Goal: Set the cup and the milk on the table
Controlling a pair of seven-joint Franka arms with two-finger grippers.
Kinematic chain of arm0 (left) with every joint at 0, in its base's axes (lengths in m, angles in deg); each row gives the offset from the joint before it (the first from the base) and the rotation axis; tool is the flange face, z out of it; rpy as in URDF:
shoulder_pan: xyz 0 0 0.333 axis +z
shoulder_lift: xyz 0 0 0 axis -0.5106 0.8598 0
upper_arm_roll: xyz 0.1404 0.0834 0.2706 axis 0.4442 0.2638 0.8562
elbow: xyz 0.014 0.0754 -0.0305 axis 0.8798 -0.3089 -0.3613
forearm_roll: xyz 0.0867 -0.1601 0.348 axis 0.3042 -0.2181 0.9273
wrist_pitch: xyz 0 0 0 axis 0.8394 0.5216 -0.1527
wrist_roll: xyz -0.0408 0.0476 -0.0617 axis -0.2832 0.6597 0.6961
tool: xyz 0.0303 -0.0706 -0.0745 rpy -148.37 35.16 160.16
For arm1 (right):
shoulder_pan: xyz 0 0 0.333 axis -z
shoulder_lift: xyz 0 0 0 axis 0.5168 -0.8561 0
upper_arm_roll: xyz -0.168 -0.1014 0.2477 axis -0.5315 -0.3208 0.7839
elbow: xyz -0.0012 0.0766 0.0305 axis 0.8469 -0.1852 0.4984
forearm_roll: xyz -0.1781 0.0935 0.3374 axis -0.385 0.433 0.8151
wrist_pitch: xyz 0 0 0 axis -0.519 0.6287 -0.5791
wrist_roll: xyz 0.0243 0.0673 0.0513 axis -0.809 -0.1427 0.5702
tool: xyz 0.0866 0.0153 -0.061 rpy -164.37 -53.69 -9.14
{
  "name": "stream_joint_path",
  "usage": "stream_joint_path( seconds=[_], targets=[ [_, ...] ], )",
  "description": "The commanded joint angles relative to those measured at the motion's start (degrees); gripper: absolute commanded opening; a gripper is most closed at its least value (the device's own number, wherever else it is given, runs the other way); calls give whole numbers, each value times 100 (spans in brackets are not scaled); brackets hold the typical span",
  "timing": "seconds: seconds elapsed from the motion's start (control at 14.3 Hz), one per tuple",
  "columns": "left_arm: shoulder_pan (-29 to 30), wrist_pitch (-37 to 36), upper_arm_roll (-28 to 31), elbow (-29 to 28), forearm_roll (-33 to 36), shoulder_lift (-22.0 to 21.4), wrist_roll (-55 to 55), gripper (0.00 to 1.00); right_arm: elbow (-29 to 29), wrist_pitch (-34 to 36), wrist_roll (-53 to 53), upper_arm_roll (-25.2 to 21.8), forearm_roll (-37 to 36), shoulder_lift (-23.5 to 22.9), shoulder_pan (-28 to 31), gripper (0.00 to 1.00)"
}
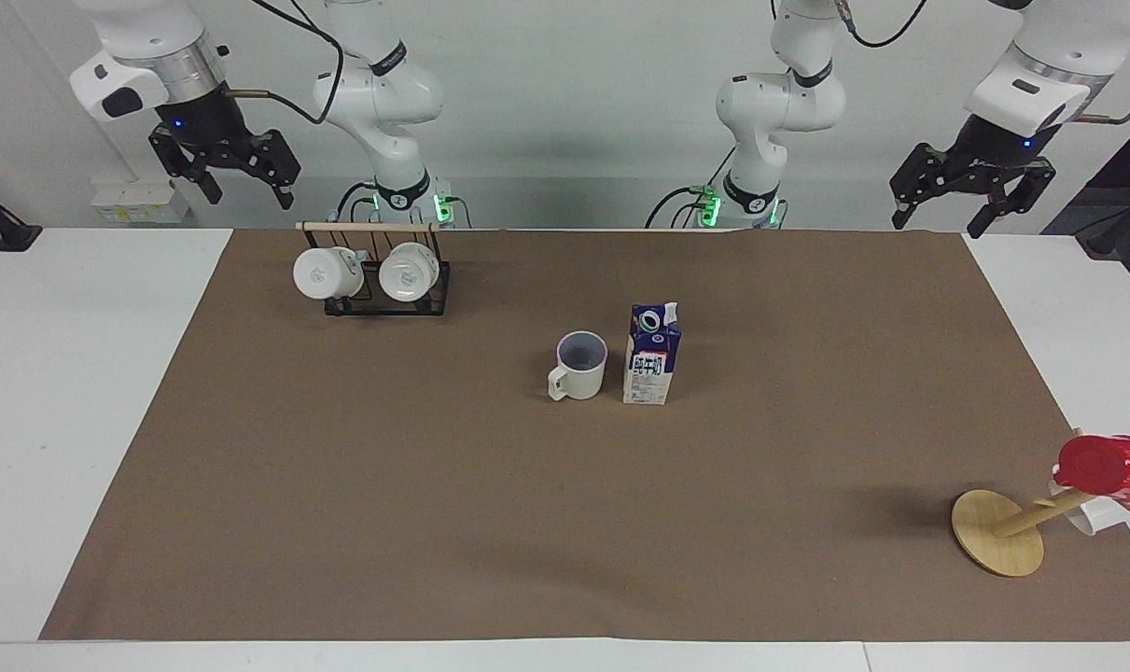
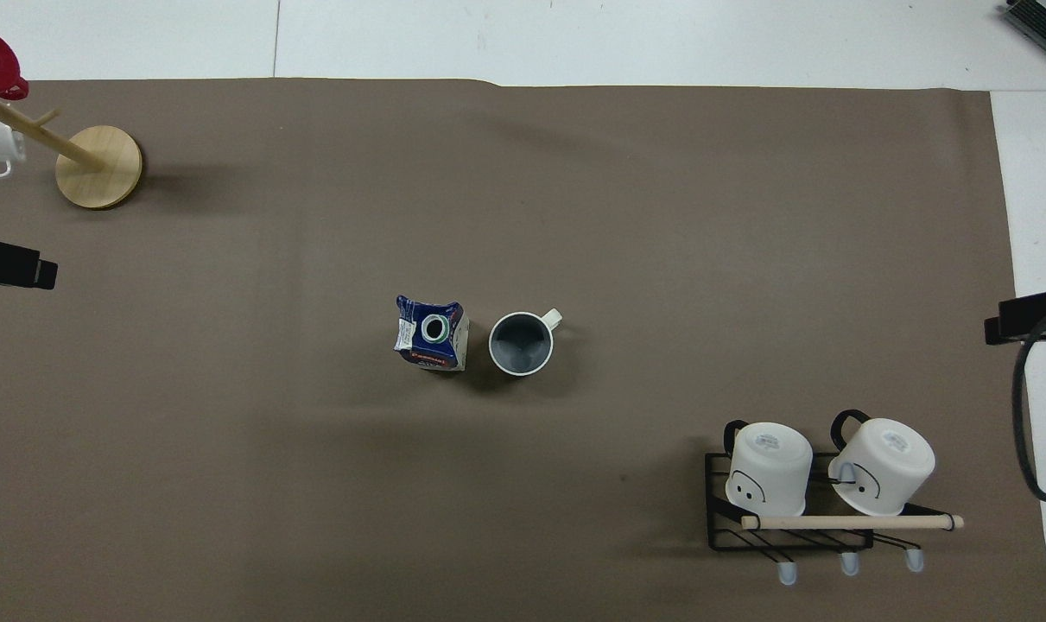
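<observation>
The cream-beige cup (image 1: 582,365) (image 2: 521,343) stands upright in the middle of the table (image 1: 434,485), its handle pointing away from the robots. The blue-and-white milk (image 1: 652,356) (image 2: 432,333) stands upright right beside it, toward the left arm's end. Nothing touches either one. My left gripper (image 1: 961,217) hangs open and empty, high over the left arm's end of the table. At the other end my right gripper (image 1: 249,191) is also raised, open and empty, off to the side of the mug rack.
A black wire rack (image 1: 385,301) with two white mugs (image 1: 320,273) sits near the right arm's base. A tilted wooden stand with a round base (image 1: 997,532) carries a red cup (image 1: 1104,465) at the left arm's end, away from the robots.
</observation>
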Motion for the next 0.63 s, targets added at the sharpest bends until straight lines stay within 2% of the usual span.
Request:
stream_joint_path(
  seconds=[0.0,0.56],
  targets=[
    [108,-158,-66,184,-18,78,-81,100,66,127,-38,20,54,-16,32,100],
    [108,-167,-66,105,-18,35,-72,100,13,-84,-56,20,-51,-7,15,100]
  ],
)
